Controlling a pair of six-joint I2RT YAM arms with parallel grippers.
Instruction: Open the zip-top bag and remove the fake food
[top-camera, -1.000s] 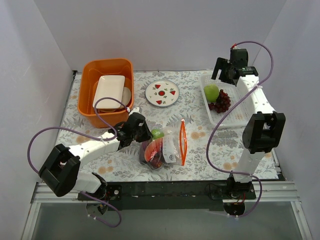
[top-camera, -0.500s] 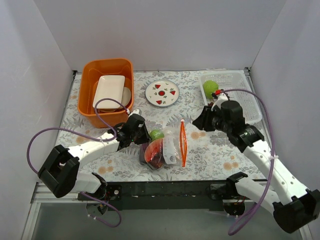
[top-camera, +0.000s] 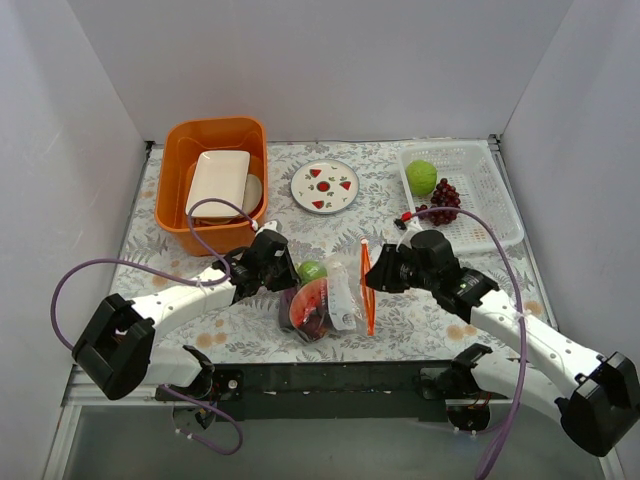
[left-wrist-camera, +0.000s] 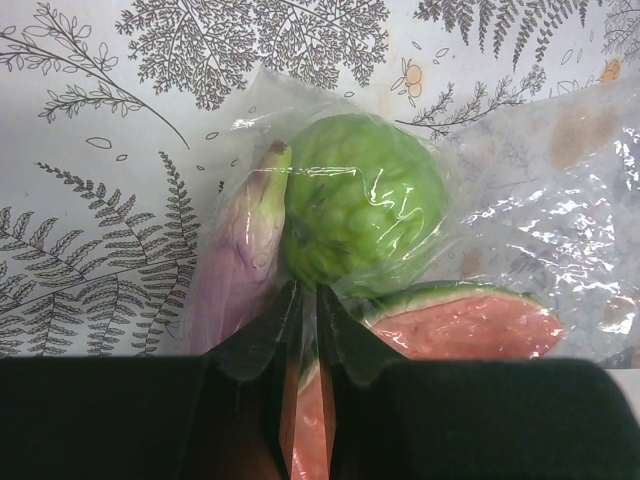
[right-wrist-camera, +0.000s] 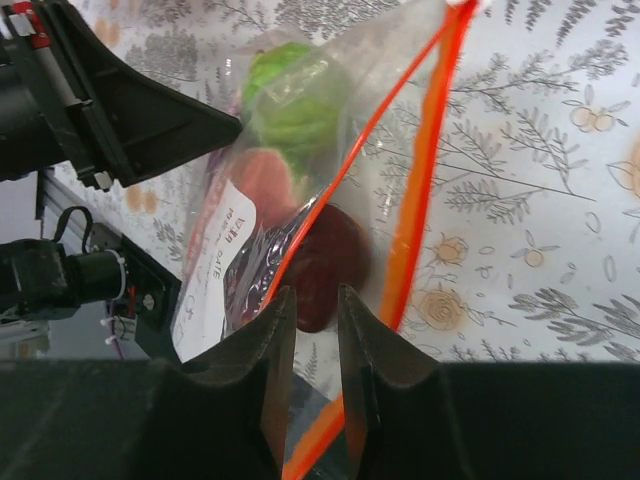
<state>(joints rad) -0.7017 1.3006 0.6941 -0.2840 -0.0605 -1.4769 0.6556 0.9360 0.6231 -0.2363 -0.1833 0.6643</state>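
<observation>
The zip-top bag (top-camera: 345, 295) lies on its side mid-table, its orange zip strip (top-camera: 366, 290) on the right and parted. Fake food shows inside it: a green fruit (left-wrist-camera: 360, 205), a purple piece (left-wrist-camera: 245, 260), a red slice (left-wrist-camera: 470, 320) and a dark red piece (right-wrist-camera: 325, 265). My left gripper (top-camera: 288, 275) (left-wrist-camera: 308, 287) is shut on the plastic at the bag's closed left end. My right gripper (top-camera: 372, 280) (right-wrist-camera: 313, 292) sits at the bag's mouth between the two orange lips. Its fingers stand a narrow gap apart with nothing between them, tips just short of the dark red piece.
A white basket (top-camera: 480, 225) at the back right holds a green apple (top-camera: 422, 177) and a grape bunch (top-camera: 443, 198). A strawberry-print plate (top-camera: 325, 185) sits at the back centre. An orange bin (top-camera: 180, 225) with white containers stands back left.
My right arm swung from the white basket down and left to the bag's mouth, and its jaws narrowed from wide open. The left gripper kept its hold on the bag.
</observation>
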